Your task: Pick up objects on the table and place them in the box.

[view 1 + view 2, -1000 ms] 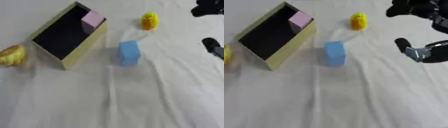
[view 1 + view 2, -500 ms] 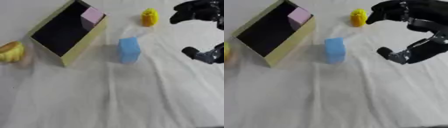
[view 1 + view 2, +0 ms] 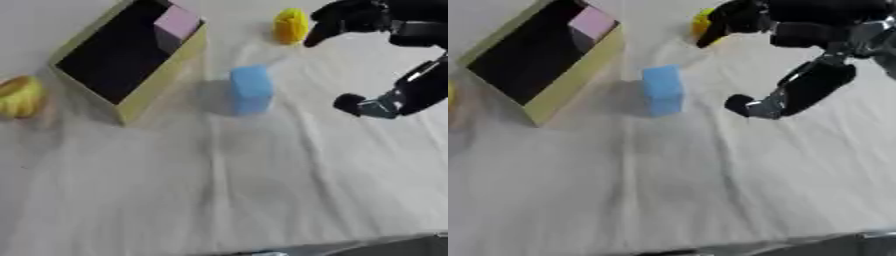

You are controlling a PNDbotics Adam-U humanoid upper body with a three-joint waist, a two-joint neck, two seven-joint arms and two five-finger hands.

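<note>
Item: blue block [image 3: 252,90] on cloth btwn box [image 3: 163,82] & right hand [image 3: 798,75], fingers spread, holding nothing; we judge we shd lower over block, thumb & fingers astride, w/o nudging it.

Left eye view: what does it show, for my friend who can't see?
A black robot hand reaches over a white table toward a blue block. A yellow box holds a pink block; yellow things lie nearby.

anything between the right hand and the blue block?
Nothing: in the right eye view only bare white cloth lies between the right hand and the blue block. They are apart, not touching.
</note>
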